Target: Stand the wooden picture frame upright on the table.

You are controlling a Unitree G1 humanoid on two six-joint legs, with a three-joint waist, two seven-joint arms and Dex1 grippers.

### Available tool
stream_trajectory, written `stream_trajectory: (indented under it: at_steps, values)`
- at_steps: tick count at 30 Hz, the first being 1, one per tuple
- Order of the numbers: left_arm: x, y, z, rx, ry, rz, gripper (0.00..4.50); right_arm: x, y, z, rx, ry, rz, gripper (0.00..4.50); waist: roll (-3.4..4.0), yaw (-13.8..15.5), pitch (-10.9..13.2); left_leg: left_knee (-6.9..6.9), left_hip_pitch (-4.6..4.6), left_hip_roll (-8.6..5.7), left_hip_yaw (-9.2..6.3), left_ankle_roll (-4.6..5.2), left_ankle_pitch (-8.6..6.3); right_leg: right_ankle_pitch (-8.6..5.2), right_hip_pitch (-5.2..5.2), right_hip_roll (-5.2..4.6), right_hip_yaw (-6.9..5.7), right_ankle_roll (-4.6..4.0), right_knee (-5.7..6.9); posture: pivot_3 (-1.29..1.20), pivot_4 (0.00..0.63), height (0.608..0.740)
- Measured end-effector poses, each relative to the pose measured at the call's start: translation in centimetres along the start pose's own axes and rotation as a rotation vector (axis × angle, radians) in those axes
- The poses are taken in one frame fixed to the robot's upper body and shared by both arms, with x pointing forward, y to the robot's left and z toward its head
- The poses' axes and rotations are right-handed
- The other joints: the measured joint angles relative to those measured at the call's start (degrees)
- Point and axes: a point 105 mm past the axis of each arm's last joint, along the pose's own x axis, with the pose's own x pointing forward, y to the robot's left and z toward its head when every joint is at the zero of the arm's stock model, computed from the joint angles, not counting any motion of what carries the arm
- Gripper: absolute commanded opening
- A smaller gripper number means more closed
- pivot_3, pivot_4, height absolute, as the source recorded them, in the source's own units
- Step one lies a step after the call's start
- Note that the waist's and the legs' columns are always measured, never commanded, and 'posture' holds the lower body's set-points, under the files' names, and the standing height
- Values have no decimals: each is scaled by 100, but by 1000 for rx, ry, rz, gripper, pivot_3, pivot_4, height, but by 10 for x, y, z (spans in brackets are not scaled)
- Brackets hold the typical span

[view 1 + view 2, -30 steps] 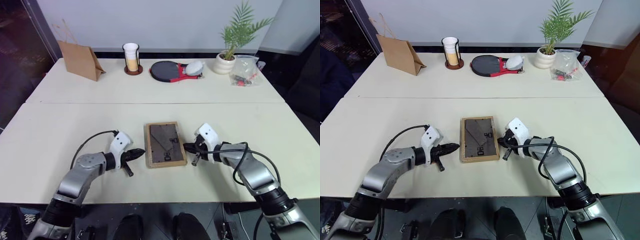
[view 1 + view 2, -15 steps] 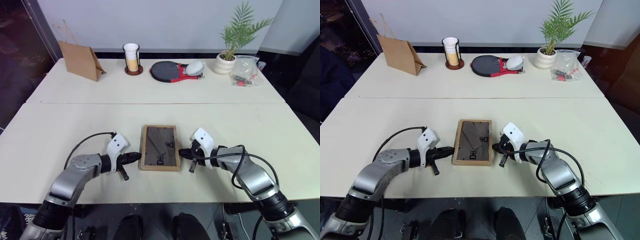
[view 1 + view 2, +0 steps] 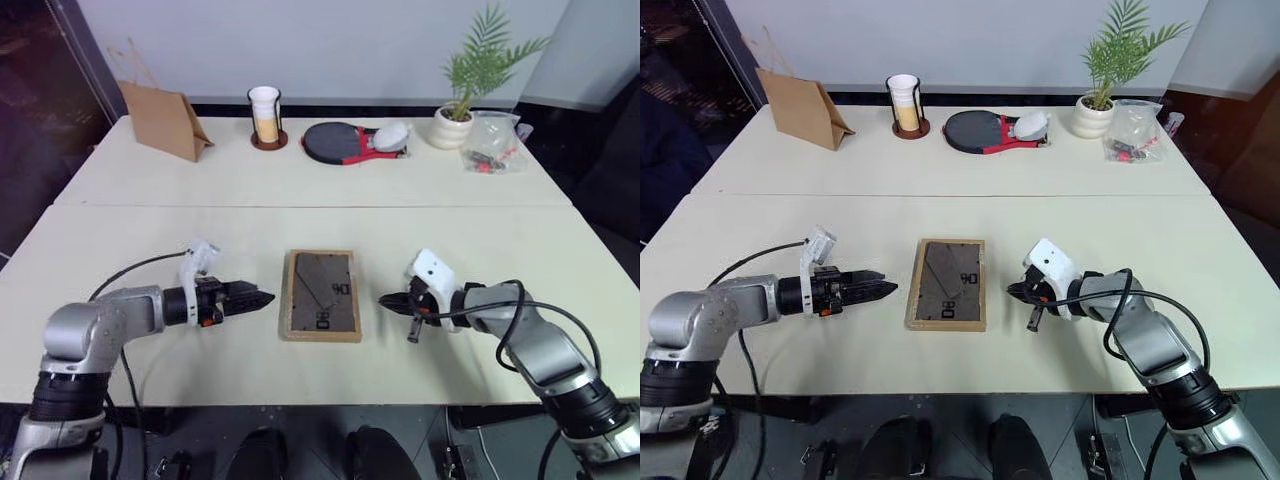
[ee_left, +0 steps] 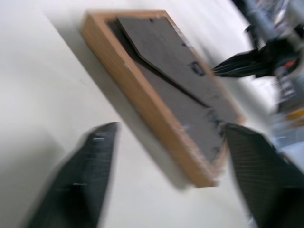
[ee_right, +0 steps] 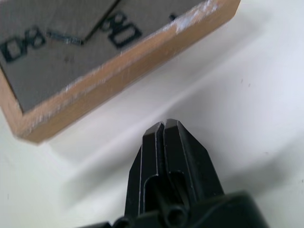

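The wooden picture frame (image 3: pixel 321 295) lies back-up at lower centre of the table (image 3: pixel 150 240), nothing crowding it. The left gripper (image 3: pixel 262 298) has its fingers apart beside it; the right gripper (image 3: pixel 384 299) is pinched together, empty. A paper bag (image 3: pixel 162 120), cup (image 3: pixel 265 115), paddle (image 3: pixel 335 142) and plant (image 3: pixel 470 80) line the top edge.

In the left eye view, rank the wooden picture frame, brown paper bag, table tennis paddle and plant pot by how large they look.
1. Brown paper bag and table tennis paddle: alike, not ranked apart.
2. Wooden picture frame: close to those two, but nearer the camera, so unsure.
3. Plant pot: clearly smallest.
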Motion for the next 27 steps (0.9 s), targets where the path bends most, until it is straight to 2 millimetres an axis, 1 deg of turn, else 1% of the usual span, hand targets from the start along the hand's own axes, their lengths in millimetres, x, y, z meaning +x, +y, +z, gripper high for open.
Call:
stream_trajectory:
  at_steps: [1,5,9,13,18,23,25,26,27]
  values:
    - [1,0,0,-44,13,-3,4441,1,1,0,-11,5,4,0,0,-1,0,2,0,-3,-1,0,0,0,0,3,0,0,2,0,150,740]
    - [5,4,-3,-128,75,29,4441,7,8,-2,-29,21,26,0,0,0,0,6,0,-4,-1,0,0,0,0,2,0,0,7,0,150,740]
    - [18,5,-13,-193,129,42,4441,17,10,4,-46,7,37,0,-1,-5,0,12,1,-3,0,0,0,0,1,-1,2,-1,11,0,150,740]
    - [27,4,-11,-192,135,54,4441,31,20,17,-59,-31,84,0,0,10,-1,14,6,-4,-2,-1,1,0,2,-1,2,-1,24,0,150,740]
    - [31,4,-13,-198,132,46,4441,44,30,29,-76,-60,145,0,0,12,-2,17,7,-3,-2,-2,1,0,4,-8,3,-2,25,0,150,740]
    - [33,4,-14,-219,117,31,4441,49,31,38,-83,-77,163,0,2,31,-5,17,7,-5,-4,-2,1,0,8,-12,2,-2,25,0,150,740]
    - [33,5,-14,-237,105,22,3893,50,31,40,-87,-82,166,0,3,32,-6,17,8,-5,-6,-2,1,-1,10,-13,1,-2,24,0,150,740]
    - [33,7,-15,-247,104,25,3543,50,31,41,-89,-81,167,0,3,31,-6,17,8,-6,-5,-2,1,-1,10,-14,1,-2,24,0,150,740]
    - [33,9,-17,-264,103,27,3073,50,31,40,-90,-79,167,0,3,29,-6,17,8,-6,-5,-2,1,-1,9,-14,1,-2,23,0,150,740]
